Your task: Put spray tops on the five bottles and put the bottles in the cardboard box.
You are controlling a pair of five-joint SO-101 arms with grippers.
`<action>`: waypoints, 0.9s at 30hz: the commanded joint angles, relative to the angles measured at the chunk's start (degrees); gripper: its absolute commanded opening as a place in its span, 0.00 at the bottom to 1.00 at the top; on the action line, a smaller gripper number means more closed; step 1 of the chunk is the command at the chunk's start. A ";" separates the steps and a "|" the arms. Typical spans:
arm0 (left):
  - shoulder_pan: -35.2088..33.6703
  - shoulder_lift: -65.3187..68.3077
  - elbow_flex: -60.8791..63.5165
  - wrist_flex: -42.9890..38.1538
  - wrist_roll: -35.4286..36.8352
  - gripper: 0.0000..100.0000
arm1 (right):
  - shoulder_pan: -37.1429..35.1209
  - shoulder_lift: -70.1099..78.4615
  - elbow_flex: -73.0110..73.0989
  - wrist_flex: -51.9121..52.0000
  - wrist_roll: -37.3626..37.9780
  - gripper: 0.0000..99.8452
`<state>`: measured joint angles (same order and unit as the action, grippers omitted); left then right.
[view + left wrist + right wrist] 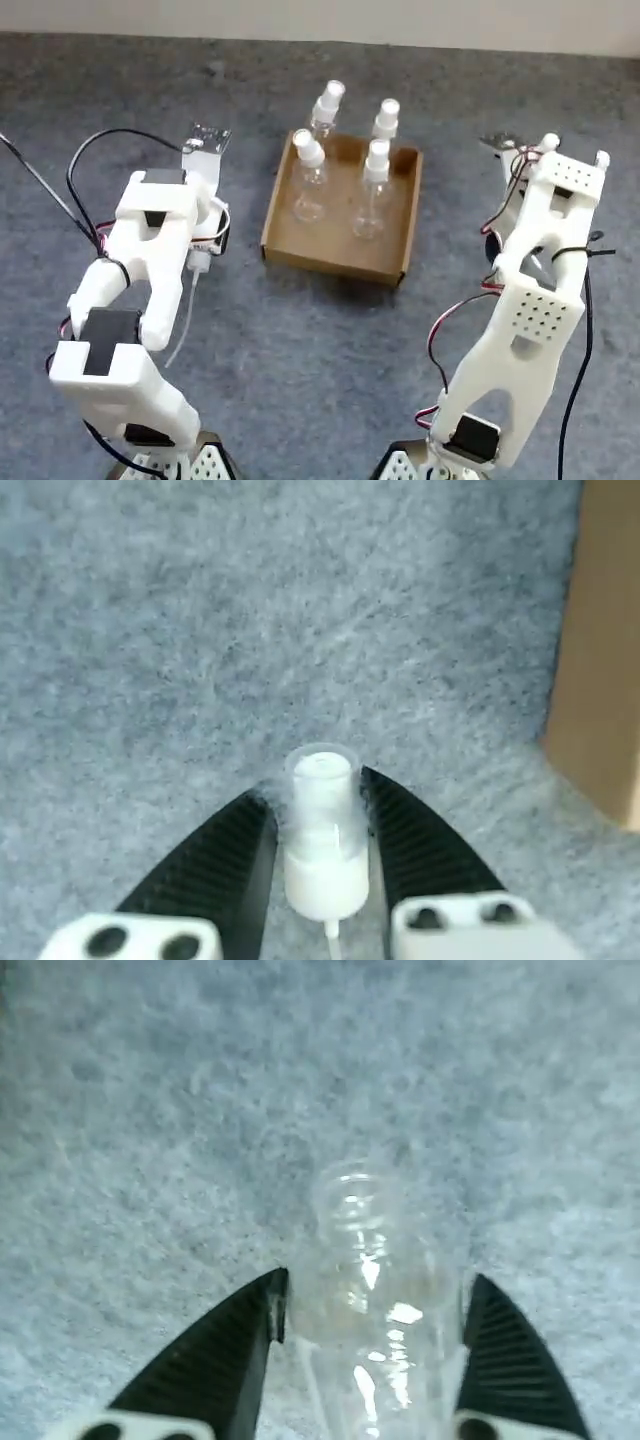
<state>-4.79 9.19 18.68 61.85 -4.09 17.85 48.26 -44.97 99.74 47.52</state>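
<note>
My left gripper is shut on a white spray top, close over the grey carpet, with the cardboard box off to one side. From above, that spray top hangs under the left arm, its thin tube trailing back toward the arm's base. My right gripper is closing on a clear bottle with an open, uncapped neck. The cardboard box sits in the middle of the table and holds several clear bottles with white spray tops, all upright.
Grey carpet covers the whole table. The left arm stands just left of the box, the right arm a little to the box's right. Open carpet lies in front of the box between the two arm bases.
</note>
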 commanded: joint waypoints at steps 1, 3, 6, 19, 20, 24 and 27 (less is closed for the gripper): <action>-0.75 -0.40 -2.68 -0.88 0.70 0.00 | 0.75 -1.80 -1.19 0.75 0.09 0.12; -0.75 -0.40 -2.68 -0.88 0.70 0.00 | 0.75 -2.15 -3.21 0.75 -3.43 0.07; -0.75 -0.40 -2.68 -0.70 0.70 0.00 | 0.92 -3.30 -6.29 1.36 -9.58 0.03; -0.66 -0.31 -2.59 -0.62 0.70 0.00 | 7.16 0.66 -7.69 -4.53 -29.27 0.03; -0.75 -0.31 -2.59 -0.62 0.70 0.00 | 6.90 0.92 -7.78 -4.09 -28.48 0.05; -0.84 -0.31 -2.59 -0.62 0.70 0.00 | 5.32 0.92 -7.78 -0.66 -23.21 0.20; -0.84 -0.31 -2.59 -0.62 0.70 0.00 | 4.35 0.92 -7.78 -0.04 -21.27 0.29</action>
<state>-4.79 9.19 18.68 61.85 -4.09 23.56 50.64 -49.45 98.33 23.87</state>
